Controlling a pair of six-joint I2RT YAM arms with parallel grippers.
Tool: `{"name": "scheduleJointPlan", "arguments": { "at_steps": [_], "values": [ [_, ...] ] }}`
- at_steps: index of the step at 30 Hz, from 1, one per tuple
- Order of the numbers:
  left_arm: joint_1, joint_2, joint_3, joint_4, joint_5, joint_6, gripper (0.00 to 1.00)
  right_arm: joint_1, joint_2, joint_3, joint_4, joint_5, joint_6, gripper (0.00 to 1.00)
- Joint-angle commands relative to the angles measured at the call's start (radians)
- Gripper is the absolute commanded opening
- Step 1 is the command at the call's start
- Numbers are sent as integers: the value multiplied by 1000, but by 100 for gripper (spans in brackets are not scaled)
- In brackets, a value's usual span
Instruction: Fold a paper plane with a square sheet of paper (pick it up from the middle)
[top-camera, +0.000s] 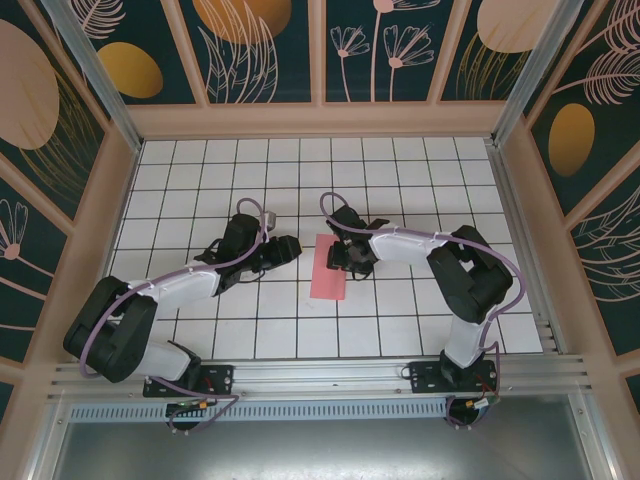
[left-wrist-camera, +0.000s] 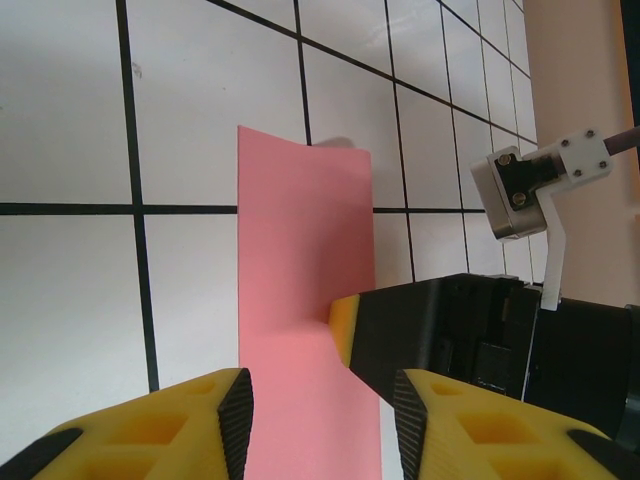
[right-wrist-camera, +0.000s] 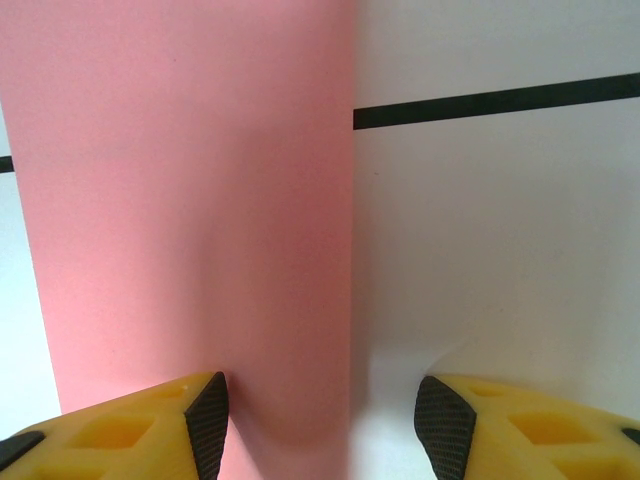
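Paper: thin pink paper sheet (top-camera: 329, 270), centre frame, long axis up-down.
Right gripper (right-wrist-camera: 320, 420): released, straddling its right edge, nearest.
Left gripper (top-camera: 290, 246): released, just left.

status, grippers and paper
Left gripper open, facing the paper. Right gripper open, astride its right edge. Paper lies on the table, narrow pink strip. Right gripper's finger close ahead of the left one.
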Motion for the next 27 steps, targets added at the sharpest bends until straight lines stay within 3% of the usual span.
{"name": "scheduleJointPlan", "arguments": {
  "at_steps": [1,7,11,27],
  "values": [
    [-6,20,20,26,24,18,42,2,101,-28,48,10,-14,59],
    [-6,65,34,59,58,-5,21,2,107,-27,49,10,-13,59],
    [-10,106,64,54,66,-12,1,2,109,-29,49,10,-5,59],
    [-90,289,198,-49,3,-2,0,2,122,-40,57,6,-2,59]
  ]
}}
